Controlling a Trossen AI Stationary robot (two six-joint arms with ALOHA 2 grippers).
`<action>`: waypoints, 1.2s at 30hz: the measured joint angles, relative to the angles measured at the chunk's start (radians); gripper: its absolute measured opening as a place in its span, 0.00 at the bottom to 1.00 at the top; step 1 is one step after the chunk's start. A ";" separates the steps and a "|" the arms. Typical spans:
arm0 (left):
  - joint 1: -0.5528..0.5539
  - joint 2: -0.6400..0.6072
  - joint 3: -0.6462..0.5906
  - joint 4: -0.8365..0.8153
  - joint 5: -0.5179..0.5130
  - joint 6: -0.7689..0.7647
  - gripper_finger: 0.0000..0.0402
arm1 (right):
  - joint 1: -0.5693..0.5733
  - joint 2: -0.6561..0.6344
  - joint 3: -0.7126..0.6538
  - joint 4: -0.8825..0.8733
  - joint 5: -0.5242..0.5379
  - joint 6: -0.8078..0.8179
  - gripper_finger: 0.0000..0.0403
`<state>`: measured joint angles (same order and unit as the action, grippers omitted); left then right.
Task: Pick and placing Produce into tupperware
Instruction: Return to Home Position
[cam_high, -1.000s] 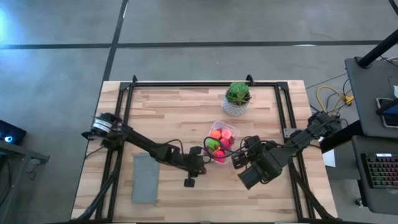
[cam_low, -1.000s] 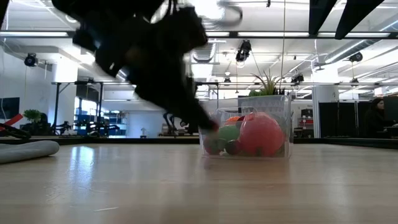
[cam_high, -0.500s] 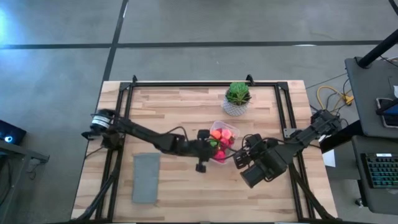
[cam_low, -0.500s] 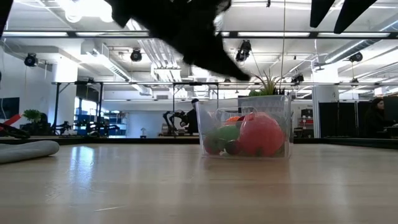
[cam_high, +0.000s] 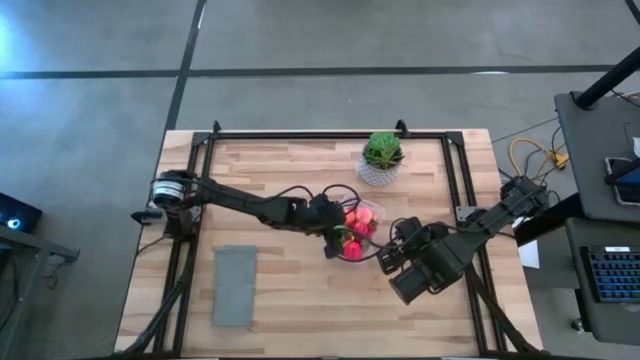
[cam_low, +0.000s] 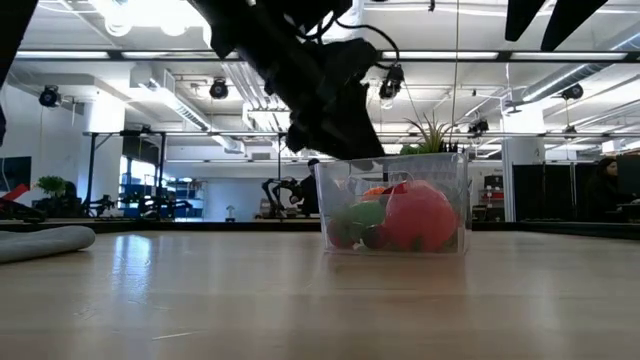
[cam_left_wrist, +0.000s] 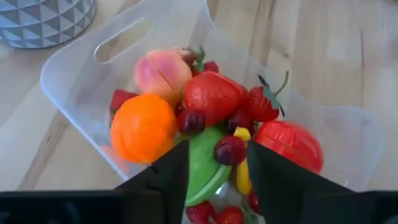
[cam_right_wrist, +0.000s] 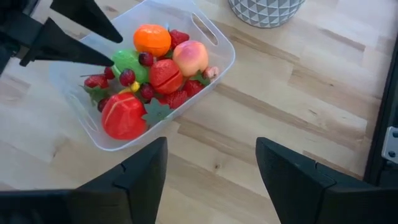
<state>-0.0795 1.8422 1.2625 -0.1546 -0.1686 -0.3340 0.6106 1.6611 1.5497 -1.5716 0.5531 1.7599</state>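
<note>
The left arm is stretched across the desk, its pincer held released above the tupperware, fingers spread over the produce piled inside. The right pincer is seen released, just beside the tub.
</note>
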 joint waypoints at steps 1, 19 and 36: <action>0.000 -0.001 -0.001 0.003 0.001 -0.001 0.38 | 0.000 0.000 0.000 0.001 0.001 -0.007 0.59; -0.061 -0.363 -0.008 0.009 0.268 -0.106 0.55 | -0.018 -0.135 0.019 0.021 -0.034 -0.416 0.61; -0.178 -0.565 -0.324 0.438 0.258 -0.156 0.55 | 0.098 -0.750 -0.660 0.919 0.060 -0.766 0.61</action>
<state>-0.2577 1.2768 0.9382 0.2834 0.0895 -0.4904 0.7089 0.9107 0.8902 -0.6531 0.6130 0.9942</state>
